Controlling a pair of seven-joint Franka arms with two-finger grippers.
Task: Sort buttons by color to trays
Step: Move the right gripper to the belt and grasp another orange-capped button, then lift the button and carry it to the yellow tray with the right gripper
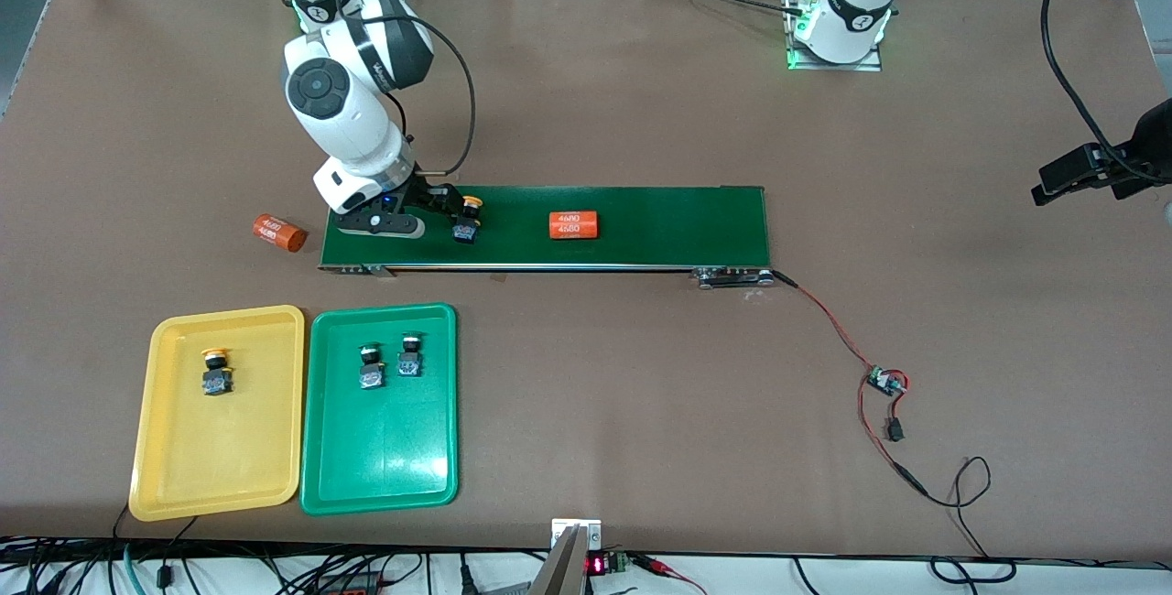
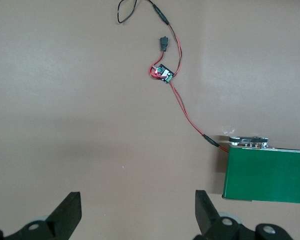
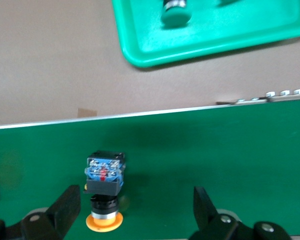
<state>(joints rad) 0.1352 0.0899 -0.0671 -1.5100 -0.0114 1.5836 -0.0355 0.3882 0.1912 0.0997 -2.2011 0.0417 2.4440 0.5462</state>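
A yellow-capped button (image 1: 470, 221) lies on its side on the dark green belt (image 1: 641, 229), near the right arm's end. My right gripper (image 1: 450, 207) hangs low over it, open. In the right wrist view this button (image 3: 105, 187) lies between the fingers of that gripper (image 3: 136, 200), closer to one finger (image 3: 70, 202) and touching neither. The yellow tray (image 1: 174, 485) holds one yellow-capped button (image 1: 216, 373). The green tray (image 1: 380, 476) beside it holds two green-capped buttons (image 1: 371, 368) (image 1: 409, 356). My left gripper (image 1: 1062, 178) waits open and empty over the table's left-arm end, its fingers spread wide (image 2: 137, 202).
One orange cylinder (image 1: 573, 225) lies mid-belt and another (image 1: 279, 232) on the table off the belt's end. A red-and-black wire with a small circuit board (image 1: 884, 382) runs from the belt's other end (image 2: 267, 172). The green tray's rim (image 3: 140, 55) shows near the belt.
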